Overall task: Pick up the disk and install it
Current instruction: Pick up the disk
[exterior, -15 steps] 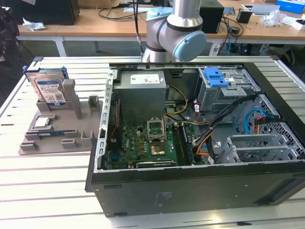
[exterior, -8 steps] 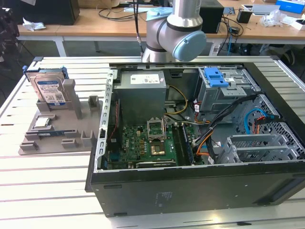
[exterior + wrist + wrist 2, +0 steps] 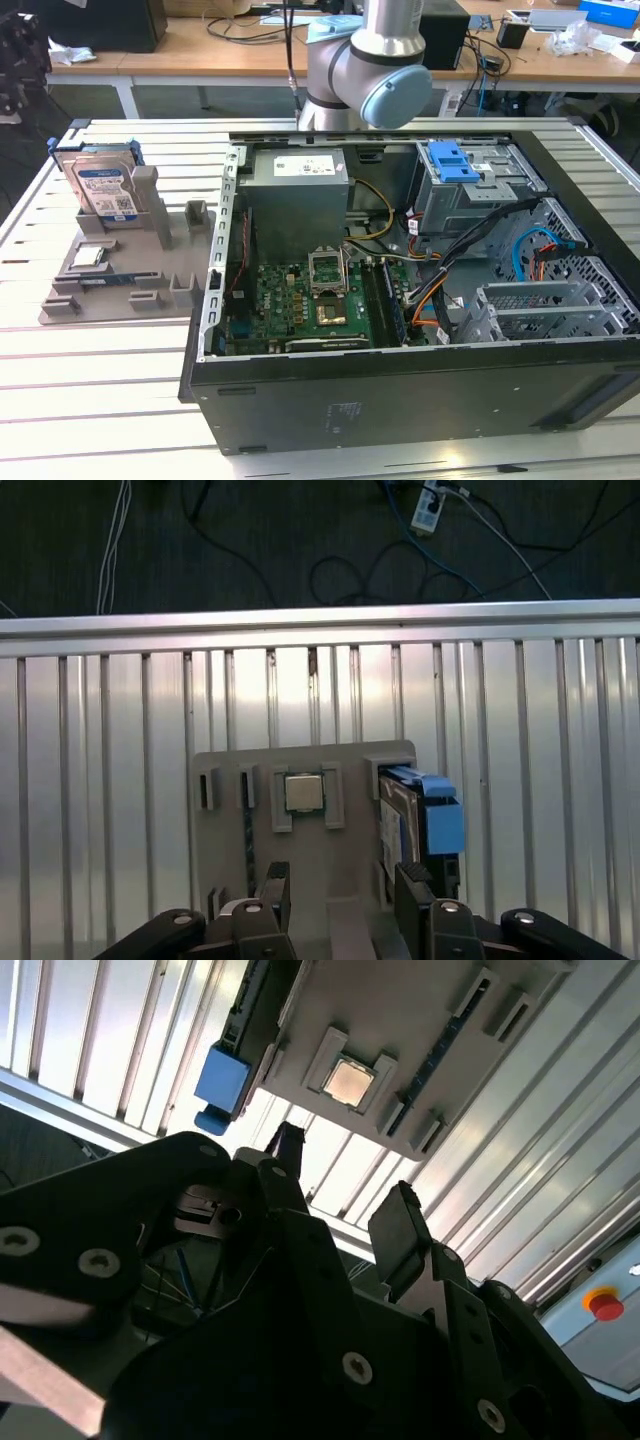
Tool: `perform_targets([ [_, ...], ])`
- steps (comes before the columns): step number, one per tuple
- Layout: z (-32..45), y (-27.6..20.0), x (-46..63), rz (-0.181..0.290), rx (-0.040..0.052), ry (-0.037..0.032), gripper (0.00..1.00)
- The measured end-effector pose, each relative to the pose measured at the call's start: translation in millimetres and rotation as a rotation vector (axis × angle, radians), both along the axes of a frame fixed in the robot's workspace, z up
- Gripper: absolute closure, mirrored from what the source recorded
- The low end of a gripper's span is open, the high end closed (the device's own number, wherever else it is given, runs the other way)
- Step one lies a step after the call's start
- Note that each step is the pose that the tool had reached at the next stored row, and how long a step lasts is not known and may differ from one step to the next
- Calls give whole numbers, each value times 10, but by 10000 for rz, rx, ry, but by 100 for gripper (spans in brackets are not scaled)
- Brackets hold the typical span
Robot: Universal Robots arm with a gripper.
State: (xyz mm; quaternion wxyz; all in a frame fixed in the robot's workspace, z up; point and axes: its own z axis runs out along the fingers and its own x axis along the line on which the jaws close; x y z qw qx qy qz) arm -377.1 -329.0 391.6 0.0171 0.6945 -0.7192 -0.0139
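The disk (image 3: 105, 190), a silver drive with a white-and-blue label in a blue bracket, stands on edge in a grey holder (image 3: 120, 270) at the exterior view's left. In the first wrist view my gripper (image 3: 343, 885) hangs above that holder (image 3: 310, 855), open, with nothing between its black fingers (image 3: 275, 888). The disk (image 3: 398, 828) lies just beyond one fingertip. In the second wrist view the gripper (image 3: 345, 1185) is spread the same way, and the disk's blue bracket (image 3: 222, 1078) is off to one side.
A small square silver chip (image 3: 87, 256) sits in the same holder, seen in both wrist views (image 3: 303, 792). An open computer case (image 3: 400, 300) with a grey drive cage and blue latch (image 3: 462, 165) fills the exterior view's right. The arm (image 3: 370, 60) rises behind it.
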Motion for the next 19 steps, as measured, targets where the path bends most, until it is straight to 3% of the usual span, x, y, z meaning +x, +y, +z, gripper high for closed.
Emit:
perform_targets([
  [3, -3, 27, 22, 0, 1, -1, 46],
  [11, -9, 192, 92, 1, -5, 0, 46],
  [16, -18, 245, 113, 0, -6, 2, 46],
  [19, -44, 326, 137, 0, -5, 2, 46],
])
